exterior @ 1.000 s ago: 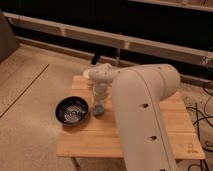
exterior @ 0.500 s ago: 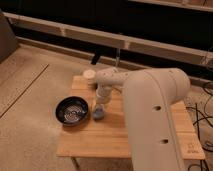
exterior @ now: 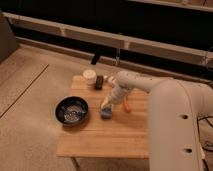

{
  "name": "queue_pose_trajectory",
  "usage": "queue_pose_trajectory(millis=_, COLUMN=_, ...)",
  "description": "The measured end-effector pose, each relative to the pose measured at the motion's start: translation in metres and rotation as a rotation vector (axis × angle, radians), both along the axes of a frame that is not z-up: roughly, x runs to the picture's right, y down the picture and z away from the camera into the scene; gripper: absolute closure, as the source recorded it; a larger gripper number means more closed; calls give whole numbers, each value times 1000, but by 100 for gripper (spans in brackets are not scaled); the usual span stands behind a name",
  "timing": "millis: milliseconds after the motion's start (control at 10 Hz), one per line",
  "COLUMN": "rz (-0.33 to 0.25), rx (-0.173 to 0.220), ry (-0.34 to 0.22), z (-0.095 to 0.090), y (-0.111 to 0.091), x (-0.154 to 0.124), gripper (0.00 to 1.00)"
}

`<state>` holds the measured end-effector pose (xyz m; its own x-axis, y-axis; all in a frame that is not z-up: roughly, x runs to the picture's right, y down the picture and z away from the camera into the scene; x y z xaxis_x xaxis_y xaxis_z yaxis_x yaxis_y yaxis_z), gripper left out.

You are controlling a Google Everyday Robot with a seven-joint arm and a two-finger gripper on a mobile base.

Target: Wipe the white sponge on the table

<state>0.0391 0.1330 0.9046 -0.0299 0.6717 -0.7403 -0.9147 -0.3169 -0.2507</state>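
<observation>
The table (exterior: 100,137) has a light wooden plank top and fills the middle of the camera view. A pale, blue-grey sponge (exterior: 106,113) lies on it near the centre, just right of the black bowl. My gripper (exterior: 107,105) points down right on top of the sponge and touches it. My large white arm (exterior: 170,115) reaches in from the lower right and hides the table's right part.
A black bowl (exterior: 72,110) stands on the left part of the table. A white cup (exterior: 89,76) and a small dark object (exterior: 99,81) sit at the far edge. An orange item (exterior: 127,106) lies just right of the gripper. Speckled floor surrounds the table.
The gripper and the sponge have shifted a little to the right along the tabletop, and the arm now stretches further across the right side. The bowl has not moved.
</observation>
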Motion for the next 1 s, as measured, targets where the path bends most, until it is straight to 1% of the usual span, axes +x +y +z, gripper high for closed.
queue_pose_trajectory(millis=100, rz=5, rx=-10, ry=17, z=4, y=1, x=13, gripper=81)
queue_pose_trajectory(millis=200, rz=-9, rx=-13, ry=36, z=6, y=1, x=24, gripper=81)
queue_pose_trajectory(millis=300, rz=-60, rx=-17, ry=98, z=11, y=-3, x=47, gripper=81)
queue_pose_trajectory(millis=400, rz=-136, rx=-14, ry=166, z=15, y=-13, x=67, gripper=81)
queue_pose_trajectory(millis=500, rz=-203, rx=-8, ry=221, z=18, y=-26, x=80, gripper=81)
queue_pose_trajectory(millis=600, rz=-269, rx=-7, ry=263, z=21, y=-37, x=85, gripper=81)
queue_pose_trajectory(millis=700, rz=-368, rx=6, ry=303, z=28, y=-54, x=81, gripper=81)
queue_pose_trajectory(millis=800, rz=-420, rx=17, ry=313, z=33, y=-63, x=73, gripper=81)
queue_pose_trajectory(millis=1000, rz=-525, rx=46, ry=314, z=43, y=-82, x=44, gripper=81)
